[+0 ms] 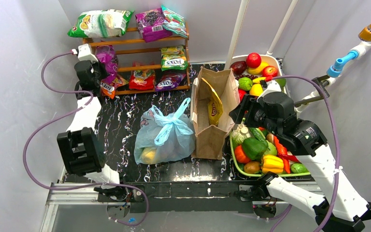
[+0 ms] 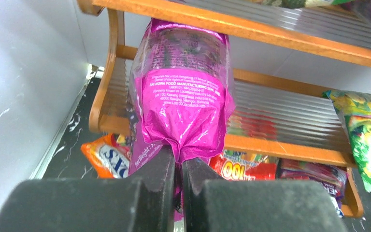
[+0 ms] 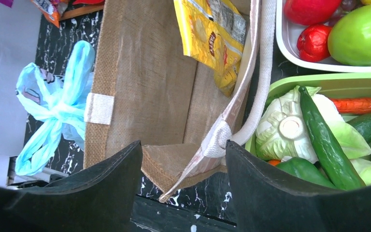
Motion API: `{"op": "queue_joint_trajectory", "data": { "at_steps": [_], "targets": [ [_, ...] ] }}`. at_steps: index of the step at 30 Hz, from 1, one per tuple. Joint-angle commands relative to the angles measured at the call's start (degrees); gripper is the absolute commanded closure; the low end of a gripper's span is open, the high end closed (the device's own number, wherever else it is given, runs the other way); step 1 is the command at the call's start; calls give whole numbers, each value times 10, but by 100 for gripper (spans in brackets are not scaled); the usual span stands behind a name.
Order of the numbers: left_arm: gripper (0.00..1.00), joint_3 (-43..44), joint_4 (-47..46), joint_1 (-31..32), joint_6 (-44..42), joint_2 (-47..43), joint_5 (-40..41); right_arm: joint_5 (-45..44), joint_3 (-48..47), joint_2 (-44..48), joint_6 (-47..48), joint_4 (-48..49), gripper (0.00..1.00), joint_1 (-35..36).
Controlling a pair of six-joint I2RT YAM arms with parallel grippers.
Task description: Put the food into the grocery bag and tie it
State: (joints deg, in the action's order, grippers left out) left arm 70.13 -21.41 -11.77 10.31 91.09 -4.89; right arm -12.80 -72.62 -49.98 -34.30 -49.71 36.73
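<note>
"While the left gripper [image 2: 178, 164] is pinched tight on the bottom seam of that magenta packet [image 2: 183, 96] by the wooden shelf [image 2: 290, 36], upper left in the overhead view, where has the grocery bag [image 1: 164, 140] got to?"

"Dead centre of the overhead view. It's slumped on the table [image 1: 121, 130], right up against the left side of the brown bag [image 1: 211, 111]. Its handles [image 1: 173, 121] look drawn into a bow on top, and a yellow piece [image 1: 148, 154] shows through the film low on its left."

"How would it take being picked up?"

"Badly, I'd guess, if you grab the body. It's thin, floppy film, slick and weighed down by what's inside, so it would only bunch and slide. The handles near the bow look like the sound hold. The food [image 1: 265, 162] in the green tray [image 3: 328, 79], lower right overhead, looks glossy, hard and rounded. It could well squirt out unless the jaws close across its middle."

"And the right gripper [image 3: 183, 154]?"

"Its jaws are apart and I can't see anything gripped. It hangs over the right edge of the brown bag. In its own view the blue bag lies at the left of the frame, beyond the brown bag's wall and clear of both fingers. The left gripper is well apart from the bag, up in the far left corner."
</note>
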Motion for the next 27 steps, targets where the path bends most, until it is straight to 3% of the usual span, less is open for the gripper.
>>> {"op": "queue_joint_trajectory", "data": {
  "at_steps": [1, 27],
  "targets": [
    [100, -28, -12, -3, 18, -130, 16, 12, -38, 9, -7, 9, 30, 0],
    [100, -7, 150, 29, 155, -290, -33, 25, -33, 29, -30, 9, 30, 0]
  ]
}}
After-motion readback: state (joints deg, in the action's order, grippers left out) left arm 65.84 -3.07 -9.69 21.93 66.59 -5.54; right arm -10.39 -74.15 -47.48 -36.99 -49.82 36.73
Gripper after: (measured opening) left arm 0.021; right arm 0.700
